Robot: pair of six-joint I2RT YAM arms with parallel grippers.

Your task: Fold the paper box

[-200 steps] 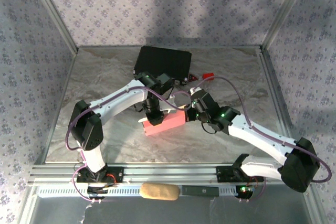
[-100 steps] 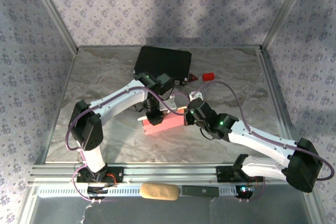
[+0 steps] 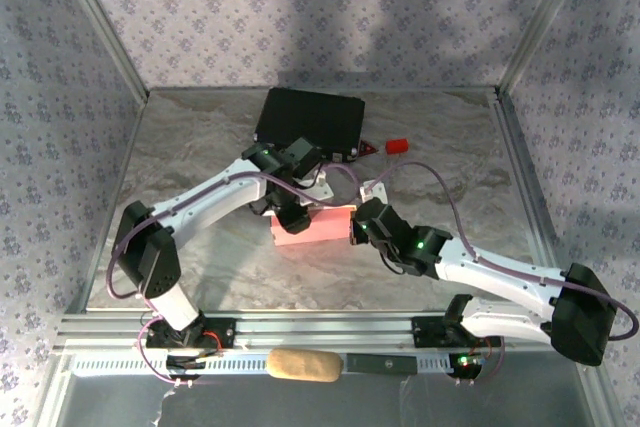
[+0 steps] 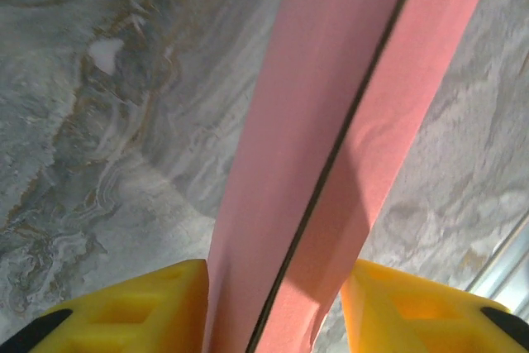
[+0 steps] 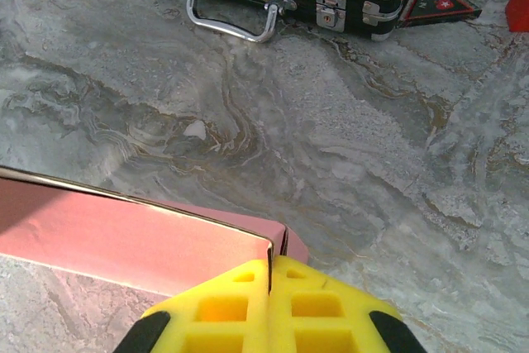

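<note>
We note the left pincer (image 4: 274,299) spread, straddling the paper box (image 4: 331,80). The right pincer (image 5: 271,274) is pressed together, tips at the box's end corner. The box is held up over mid-tabletop (image 3: 190,147), near the black case (image 3: 310,117).

The paper box (image 3: 312,226) is held above the table (image 3: 200,147), just before the case (image 3: 310,119).

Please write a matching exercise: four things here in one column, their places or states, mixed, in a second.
1. black case
2. red block
3. left tool
4. right tool

A. shut, at the paper box's end
B. at the far edge of the table
C. open, astride the paper box
D. right of the black case

Pairs: 1-B; 2-D; 3-C; 4-A
</note>
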